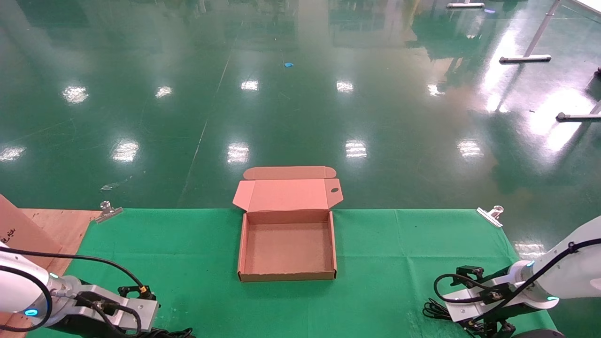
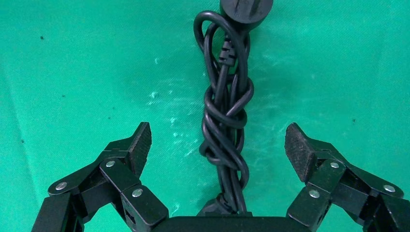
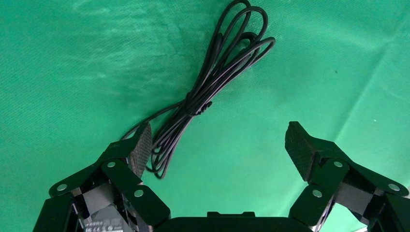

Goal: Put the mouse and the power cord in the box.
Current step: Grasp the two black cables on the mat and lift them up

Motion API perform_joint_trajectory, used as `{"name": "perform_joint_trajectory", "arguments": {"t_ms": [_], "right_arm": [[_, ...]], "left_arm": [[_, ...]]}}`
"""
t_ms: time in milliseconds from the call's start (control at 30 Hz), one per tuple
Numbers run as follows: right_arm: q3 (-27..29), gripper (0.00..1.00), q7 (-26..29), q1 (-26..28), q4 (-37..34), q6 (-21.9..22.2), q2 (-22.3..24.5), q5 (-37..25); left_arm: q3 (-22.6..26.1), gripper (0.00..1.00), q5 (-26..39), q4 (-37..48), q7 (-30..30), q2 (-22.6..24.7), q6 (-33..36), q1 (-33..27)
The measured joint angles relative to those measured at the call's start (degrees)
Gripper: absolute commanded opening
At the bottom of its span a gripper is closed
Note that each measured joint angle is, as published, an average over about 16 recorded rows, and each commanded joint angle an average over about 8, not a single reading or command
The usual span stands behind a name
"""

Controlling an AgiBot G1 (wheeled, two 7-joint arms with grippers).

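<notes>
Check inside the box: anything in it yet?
Nothing visible: the box lies open with bare cardboard floor, lid folded back. The near wall hides a thin strip of floor. The power cord lies on the cloth between the left gripper's open fingers.

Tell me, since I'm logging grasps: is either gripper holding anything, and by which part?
Nothing is held. The left gripper is open over the power cord, its pads clear of it. The right gripper is open too, above a thinner cable.

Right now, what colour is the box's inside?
Plain brown cardboard; the box shows best in the head view.
</notes>
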Motion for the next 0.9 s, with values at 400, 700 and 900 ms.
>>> {"name": "perform_joint_trajectory", "arguments": {"t_ms": [400,700,900], "right_arm": [[1.21,0.81,-6.14,1.12,-10.33,3.45,-3.38,2.08],[1.66,0.00,-8.73,2.02,-14.15,4.25,-4.39,2.79],[1.85,0.00,-10.08,2.67,-15.61,4.02,-4.54,3.08]], "left_arm": [[-0.22,0.88,-0.25,6.84,3.44,2.16,-2.45,-0.22],[-0.47,0.00,-0.62,10.07,5.59,2.89,-2.85,-0.80],[-0.44,0.00,-0.56,11.54,6.63,3.26,-3.01,-1.21]]}}
